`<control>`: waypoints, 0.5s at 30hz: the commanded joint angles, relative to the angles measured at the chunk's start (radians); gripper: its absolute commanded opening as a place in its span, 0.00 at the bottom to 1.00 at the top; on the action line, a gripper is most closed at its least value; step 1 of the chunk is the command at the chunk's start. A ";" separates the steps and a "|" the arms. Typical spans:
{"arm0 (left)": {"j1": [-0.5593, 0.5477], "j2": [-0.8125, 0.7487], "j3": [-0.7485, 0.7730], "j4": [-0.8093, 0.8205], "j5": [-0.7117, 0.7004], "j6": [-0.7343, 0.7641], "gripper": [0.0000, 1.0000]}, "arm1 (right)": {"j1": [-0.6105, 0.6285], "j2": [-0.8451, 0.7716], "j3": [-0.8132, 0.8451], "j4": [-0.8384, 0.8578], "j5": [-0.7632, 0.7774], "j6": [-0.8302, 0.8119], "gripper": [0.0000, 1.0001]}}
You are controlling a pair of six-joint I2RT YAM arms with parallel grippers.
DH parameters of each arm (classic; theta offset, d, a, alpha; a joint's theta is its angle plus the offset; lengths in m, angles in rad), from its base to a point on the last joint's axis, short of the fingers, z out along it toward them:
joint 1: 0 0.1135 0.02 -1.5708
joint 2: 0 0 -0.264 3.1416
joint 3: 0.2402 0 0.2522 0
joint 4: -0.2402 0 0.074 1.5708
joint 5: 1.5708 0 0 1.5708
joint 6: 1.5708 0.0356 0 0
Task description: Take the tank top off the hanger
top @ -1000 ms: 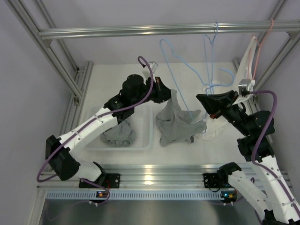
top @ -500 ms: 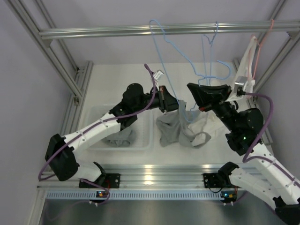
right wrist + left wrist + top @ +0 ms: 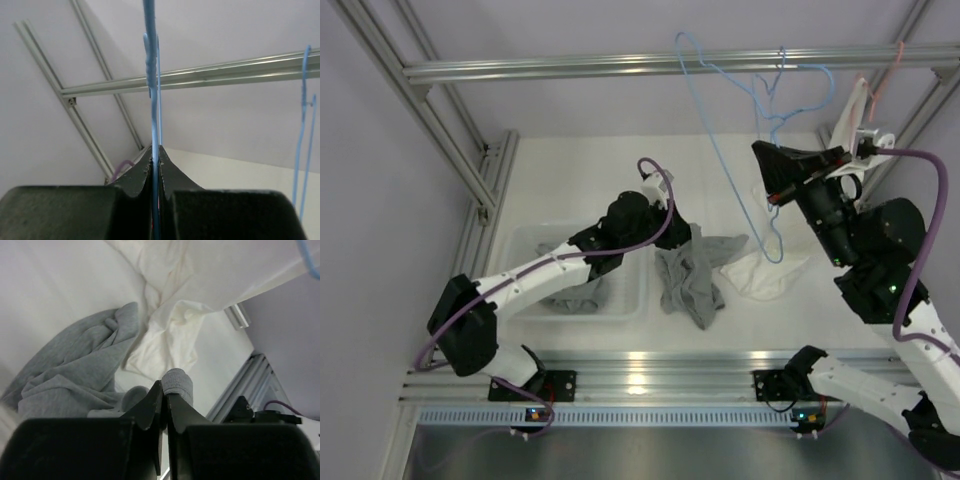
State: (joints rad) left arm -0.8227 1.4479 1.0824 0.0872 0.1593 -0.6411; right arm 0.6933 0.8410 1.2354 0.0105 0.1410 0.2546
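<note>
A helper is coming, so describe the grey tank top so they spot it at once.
Find the clear bin on the white table. Just right of it, outside the bin, the tank top lies crumpled, pinched by the left gripper. It is grey, unlike the cream garment touching its right side.

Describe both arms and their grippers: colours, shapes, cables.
The two arms look alike. The left arm and right arm have white link shells between bulky black joint housings. A purple cable loops along the left arm, and a second purple cable runs along the right. The left gripper and right gripper are matte black, each with two wedge-shaped fingers tapering to narrow tips.
</note>
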 commanded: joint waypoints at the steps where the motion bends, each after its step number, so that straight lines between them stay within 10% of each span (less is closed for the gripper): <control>1: -0.013 0.083 -0.002 -0.021 -0.053 0.049 0.10 | 0.022 0.039 0.134 -0.249 0.123 -0.003 0.00; 2: -0.016 0.092 -0.006 -0.020 -0.056 0.047 0.50 | 0.022 0.064 0.157 -0.309 0.129 -0.020 0.00; 5: -0.039 0.062 -0.024 -0.038 -0.112 0.060 0.99 | 0.023 0.099 0.236 -0.418 0.150 -0.031 0.00; 15: -0.073 -0.248 0.031 -0.351 -0.318 0.165 0.99 | 0.023 0.087 0.300 -0.653 0.213 -0.064 0.00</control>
State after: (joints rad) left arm -0.8967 1.3098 1.0592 -0.1596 -0.0315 -0.5320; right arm 0.6941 0.9432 1.4887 -0.5327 0.3069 0.2115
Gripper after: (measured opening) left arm 0.987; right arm 0.005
